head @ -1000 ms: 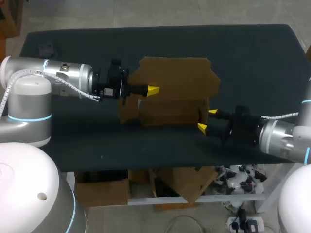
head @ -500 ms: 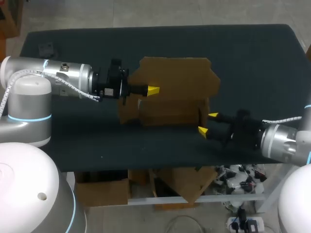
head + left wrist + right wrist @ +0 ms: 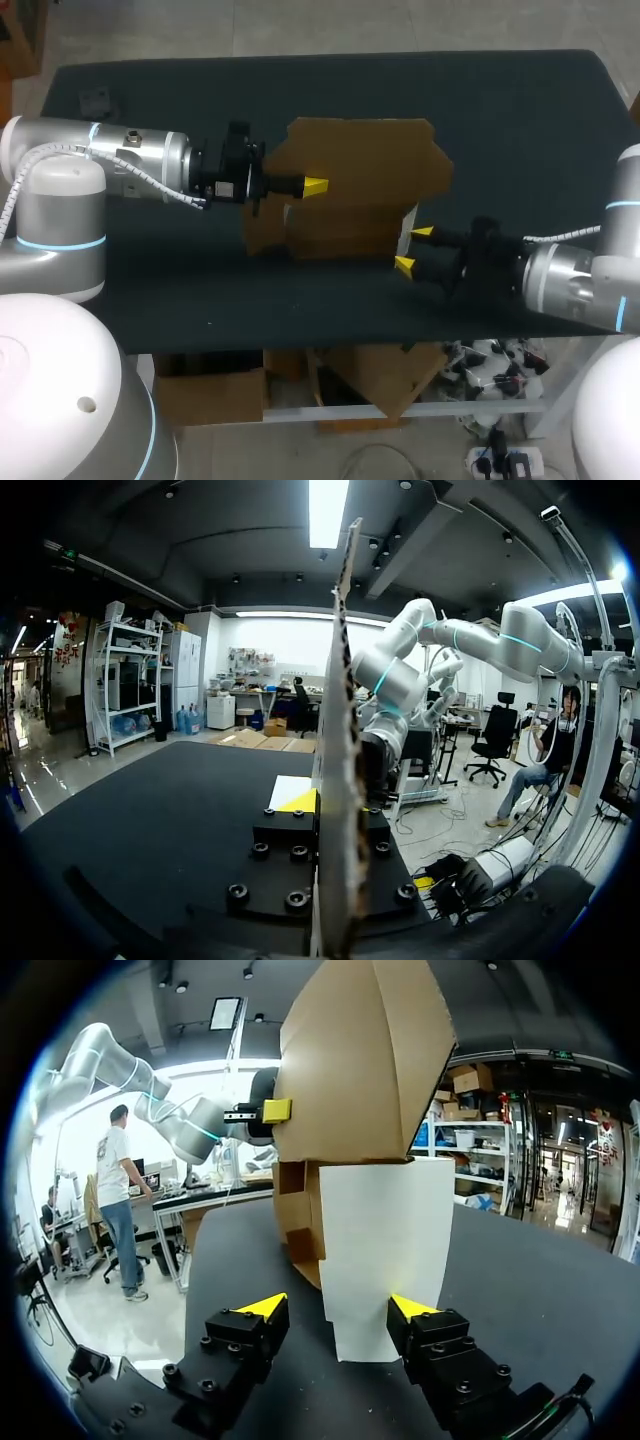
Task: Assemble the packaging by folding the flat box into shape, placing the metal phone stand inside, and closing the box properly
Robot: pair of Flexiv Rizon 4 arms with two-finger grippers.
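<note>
At worktop (image 3: 150,290) centre, L claw (image 3: 315,186) grips box (image 3: 370,160); R wrist cam shows me R claw (image 3: 336,1306) released, white flap (image 3: 385,1250) between.

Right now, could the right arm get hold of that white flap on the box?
Probably yes. The right pincer is open, with the flap between its fingers and nothing in the way. The left pincer holds the box.

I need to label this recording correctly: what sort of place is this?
Probably a robot test bench, not a home. The left arm and the right arm hang over a black table, with a partly folded cardboard box between them.
</note>
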